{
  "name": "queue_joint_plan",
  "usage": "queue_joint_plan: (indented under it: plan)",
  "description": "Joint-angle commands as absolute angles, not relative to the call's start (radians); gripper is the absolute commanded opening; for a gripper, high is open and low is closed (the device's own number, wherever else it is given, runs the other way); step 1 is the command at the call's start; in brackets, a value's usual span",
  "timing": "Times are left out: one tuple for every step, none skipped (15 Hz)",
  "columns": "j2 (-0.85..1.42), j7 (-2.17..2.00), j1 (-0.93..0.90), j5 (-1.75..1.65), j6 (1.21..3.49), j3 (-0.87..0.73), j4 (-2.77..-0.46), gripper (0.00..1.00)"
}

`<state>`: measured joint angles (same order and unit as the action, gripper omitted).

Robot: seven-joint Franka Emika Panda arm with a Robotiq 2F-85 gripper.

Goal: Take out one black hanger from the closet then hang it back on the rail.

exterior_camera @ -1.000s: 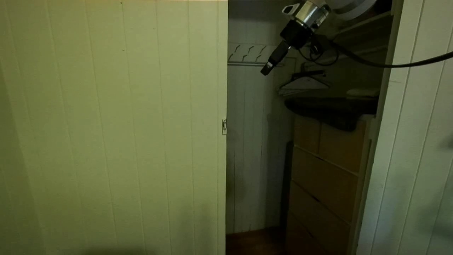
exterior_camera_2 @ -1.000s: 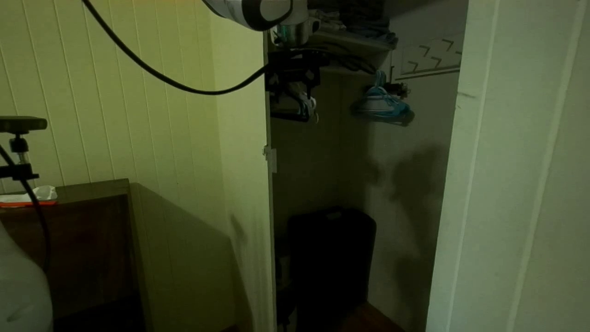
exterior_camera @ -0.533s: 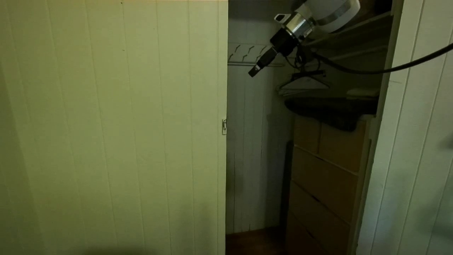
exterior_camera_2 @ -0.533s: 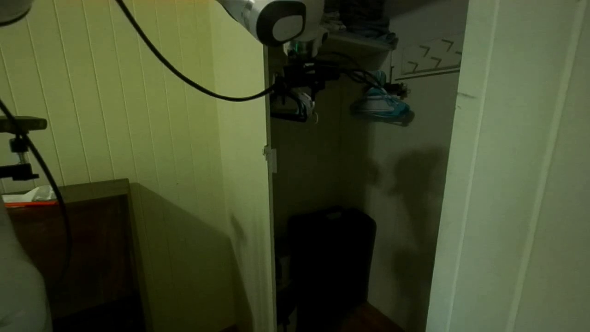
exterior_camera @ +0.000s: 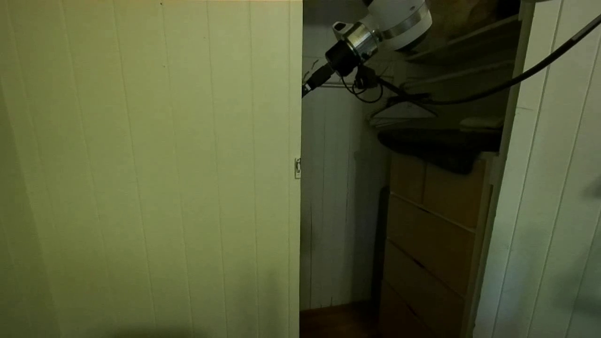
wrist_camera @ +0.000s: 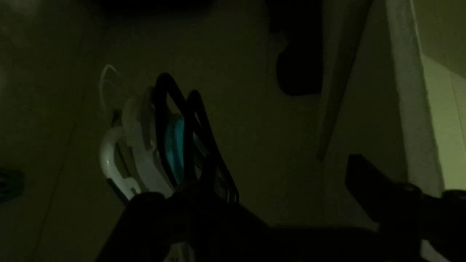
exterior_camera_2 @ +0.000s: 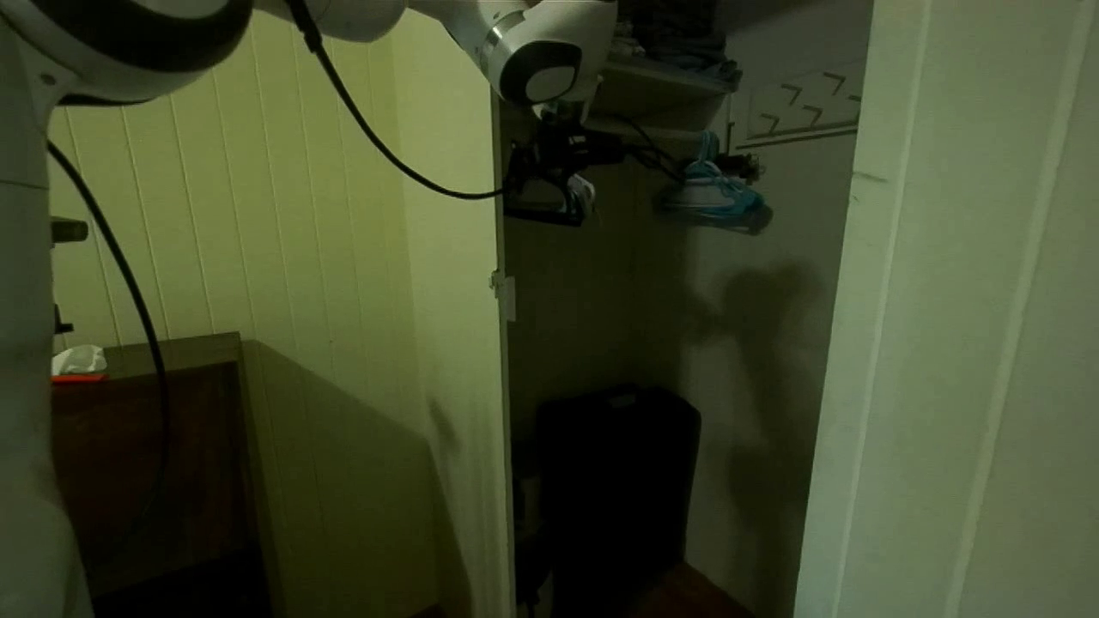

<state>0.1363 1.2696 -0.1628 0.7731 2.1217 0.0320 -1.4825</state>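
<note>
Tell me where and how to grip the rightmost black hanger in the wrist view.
Grip the black hanger by its sloping arm, probably best from the right: it shows nearly edge-on, a slim bar exposed on that side, while other hangers crowd its left. The open hand could straddle that bar; its depth is too dark to judge.

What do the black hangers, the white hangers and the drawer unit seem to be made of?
Black hangers: probably plastic, judging by their thick, rounded ends; too dark to tell the finish.
White hangers: likely plastic, glossy on at least one, whose rounded end shows a highlight.
Drawer unit: perhaps wood or veneer, matt, since its flat tan fronts show no shine; grain is not visible.
</note>
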Motion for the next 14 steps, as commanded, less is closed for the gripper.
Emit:
queue_joint_plan:
  plan:
    - [0.189, 1.278, -0.123, 0.779, 2.109, 0.084, -1.388, 0.68]
    - [0.195, 1.286, -0.117, 0.778, 2.114, 0.090, -1.378, 0.64]
    - [0.199, 1.291, -0.111, 0.781, 2.120, 0.095, -1.368, 0.60]
    - [0.204, 1.293, -0.105, 0.779, 2.118, 0.098, -1.360, 0.59]
    - [0.204, 1.305, -0.123, 0.789, 2.120, 0.074, -1.360, 0.60]
    - [0.209, 1.313, -0.119, 0.791, 2.116, 0.075, -1.355, 0.64]
    - [0.213, 1.321, -0.116, 0.796, 2.109, 0.076, -1.352, 0.64]
    - [0.218, 1.331, -0.113, 0.799, 2.107, 0.077, -1.353, 0.68]
    - [0.223, 1.338, -0.113, 0.803, 2.107, 0.079, -1.354, 0.66]
    - [0.229, 1.353, -0.112, 0.806, 2.108, 0.081, -1.353, 0.65]
    - [0.237, 1.376, -0.113, 0.803, 2.114, 0.082, -1.351, 0.64]
    - [0.243, 1.399, -0.113, 0.801, 2.114, 0.083, -1.348, 0.63]
    - [0.249, 1.424, -0.113, 0.798, 2.117, 0.083, -1.346, 0.62]
    - [0.254, 1.449, -0.112, 0.803, 2.115, 0.084, -1.344, 0.63]
